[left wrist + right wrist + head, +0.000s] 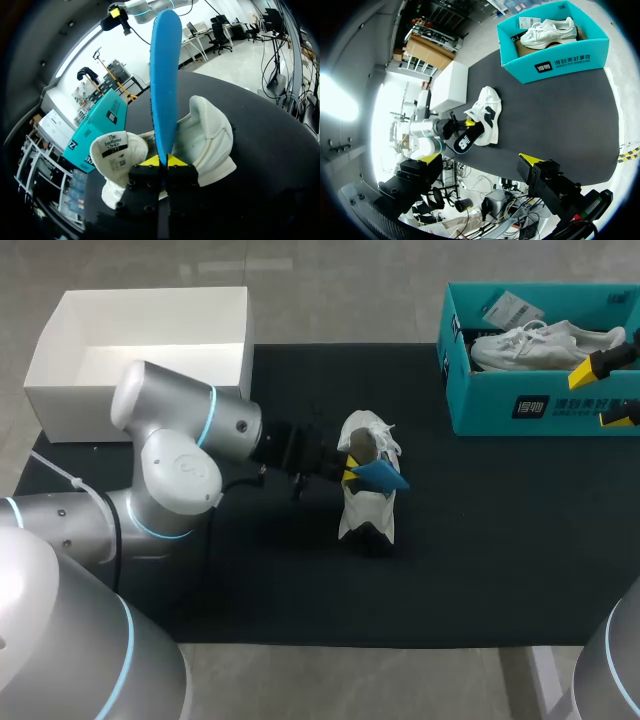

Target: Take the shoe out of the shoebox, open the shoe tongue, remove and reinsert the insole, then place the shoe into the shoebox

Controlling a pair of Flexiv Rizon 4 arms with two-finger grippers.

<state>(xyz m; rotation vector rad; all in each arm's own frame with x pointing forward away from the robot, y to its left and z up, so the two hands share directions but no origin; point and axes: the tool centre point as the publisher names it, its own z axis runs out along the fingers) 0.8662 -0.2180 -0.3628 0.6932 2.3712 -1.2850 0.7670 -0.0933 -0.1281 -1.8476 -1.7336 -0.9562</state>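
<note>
Grey-shelled and closest to the lens, the left arm (170, 465) comes in from the left corner of the head view and stretches across a black mat (480, 570) on the counter (330, 680). Behind it, at the far left, a white box (140, 340) sits with its top uncovered, its near corner over the mat's edge.

At mid-mat, the left fingers (350, 472) (152, 161) are clenched on a blue insole (382, 477) (165, 75), the yellow tips pinching its edge from both sides. From the left wrist, the insole stands on edge straight ahead of the tips, over the mouth of a white shoe (365, 510) (210, 135) (487, 117). The shoe rests on its sole on the mat, well apart from both boxes. Its tongue (117, 150) is folded back beside the fingers, label showing. The insole's far end is outside the shoe.

At the far right, a teal shoebox (540, 405) (97, 130) (560, 60) sits on the mat's corner with a second shoe (545, 345) (547, 32), also white, lying inside it. The right fingers (592, 368) (532, 161) hang by the shoebox's right end, released and spread wide, gripping nothing. From the right wrist, shoe, insole and left fingers lie well ahead of them.
</note>
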